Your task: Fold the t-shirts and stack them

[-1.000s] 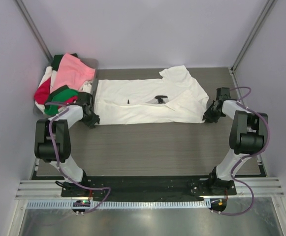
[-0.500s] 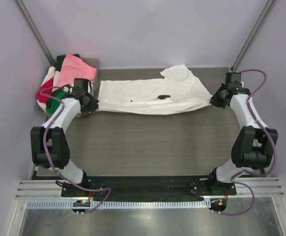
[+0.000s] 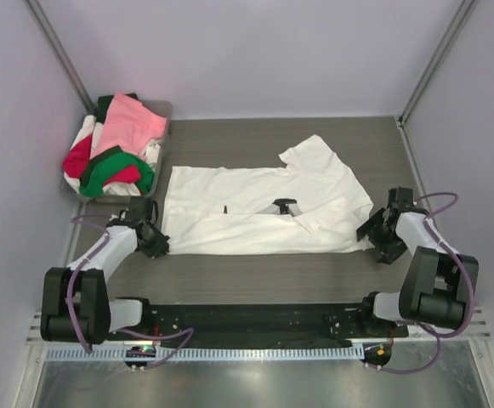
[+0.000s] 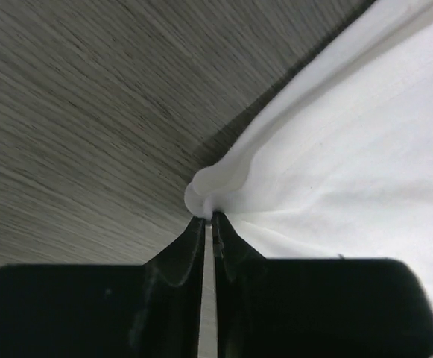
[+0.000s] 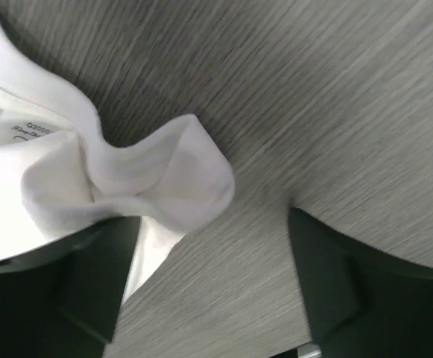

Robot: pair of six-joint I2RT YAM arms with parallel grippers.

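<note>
Top external view: pale walls [image 3: 247,51] close in a dark grey wood-grain table [image 3: 255,276]. The white t-shirt [image 3: 247,217] lies flat on the table, stretched between the two hands. Its long axis runs from the left gripper [image 3: 158,246] at the hem end to the right gripper [image 3: 374,240] at the neck end. One short sleeve [image 3: 310,155] points away from both hands toward the far wall. Beyond the left gripper, a heap of pink, red, green and white t-shirts [image 3: 119,140] fills a shallow grey tray [image 3: 167,108].

In the left wrist view the fingers are pressed almost together, pinching a small fold at the shirt's corner, with cloth fanning out ahead and to one side. In the right wrist view the fingers stand wide apart. A rumpled lobe of the ribbed collar [image 5: 164,175] lies loose between them beside one finger, with bare table beside the other. A printed neck label [image 5: 33,132] shows just behind the collar.
</note>
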